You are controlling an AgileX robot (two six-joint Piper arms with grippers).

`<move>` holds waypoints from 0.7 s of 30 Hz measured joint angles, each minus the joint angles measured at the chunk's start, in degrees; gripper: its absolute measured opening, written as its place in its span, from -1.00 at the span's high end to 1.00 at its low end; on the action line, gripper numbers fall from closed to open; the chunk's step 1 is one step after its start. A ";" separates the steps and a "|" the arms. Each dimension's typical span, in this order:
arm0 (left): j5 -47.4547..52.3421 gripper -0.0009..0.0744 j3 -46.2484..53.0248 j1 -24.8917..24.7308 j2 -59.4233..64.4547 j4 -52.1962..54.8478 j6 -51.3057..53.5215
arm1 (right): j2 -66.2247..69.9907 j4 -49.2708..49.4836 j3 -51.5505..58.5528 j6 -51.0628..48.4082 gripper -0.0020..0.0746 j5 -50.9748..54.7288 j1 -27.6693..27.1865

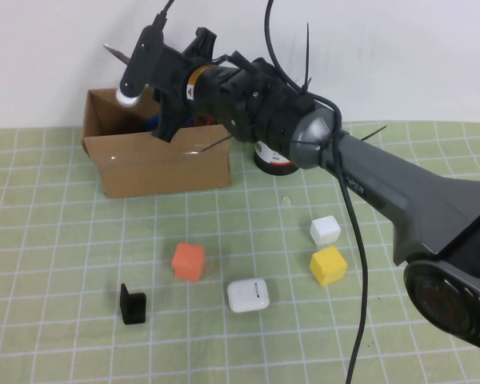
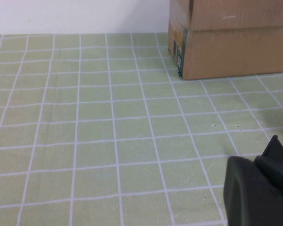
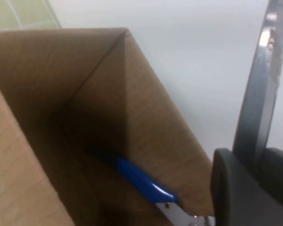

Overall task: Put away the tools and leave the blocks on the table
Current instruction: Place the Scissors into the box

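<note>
**Black arm over the cardboard box**

Stretched toward the frame's upper left, the right tool (image 1: 144, 72) hovers above the box (image 1: 156, 164), clamped on scissors (image 3: 259, 94). Blue pliers (image 3: 141, 181) lie inside. Left tool (image 2: 259, 188) sits low over the table (image 2: 108, 132); grip unclear.

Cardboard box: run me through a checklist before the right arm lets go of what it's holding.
1. Right pincer above the cardboard box opening: ok.
2. Scissors clamped by the blade in the right pincer: ok.
3. Blue pliers already inside the box: ok.
4. Orange block, yellow block and white block left on the mat: ok.
5. Screwdriver stowed: cannot tell.
6. Left pincer low over the mat, apart from the box: ok.
</note>
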 joint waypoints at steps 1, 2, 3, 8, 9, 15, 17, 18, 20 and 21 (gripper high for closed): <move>0.00 0.99 0.00 0.00 0.00 0.00 0.00 | 0.00 0.00 -0.05 -0.45 0.76 0.14 0.00; 0.00 0.99 0.00 0.00 0.00 0.00 0.00 | 0.00 0.00 -0.05 -0.88 0.74 0.14 0.00; 0.00 0.99 0.00 0.00 0.00 0.00 0.00 | 0.00 0.00 -0.14 -1.39 0.71 0.16 0.00; 0.00 0.99 0.00 0.00 0.00 0.00 0.00 | 0.00 -0.24 -0.14 -2.18 0.41 0.16 0.00; 0.00 0.99 0.00 0.00 0.00 0.00 0.00 | -0.11 -0.23 -0.14 -2.18 0.35 0.16 0.00; 0.00 0.99 0.00 0.00 0.00 0.00 0.00 | -2.71 -0.40 -0.14 -1.64 0.26 4.72 0.61; 0.00 0.99 0.00 0.00 0.00 0.00 0.00 | -5.14 -0.49 -0.14 1.14 0.30 9.29 1.39; 0.00 0.99 0.00 0.00 0.00 0.00 0.00 | -6.82 -0.49 -0.14 3.48 0.35 12.43 1.85; 0.00 0.99 0.00 0.00 0.00 0.00 0.00 | -10.28 -0.39 -0.14 7.63 0.54 19.43 2.65; 0.00 0.99 0.00 0.00 0.00 0.00 0.00 | -12.26 -0.19 -0.18 9.42 0.66 23.06 3.06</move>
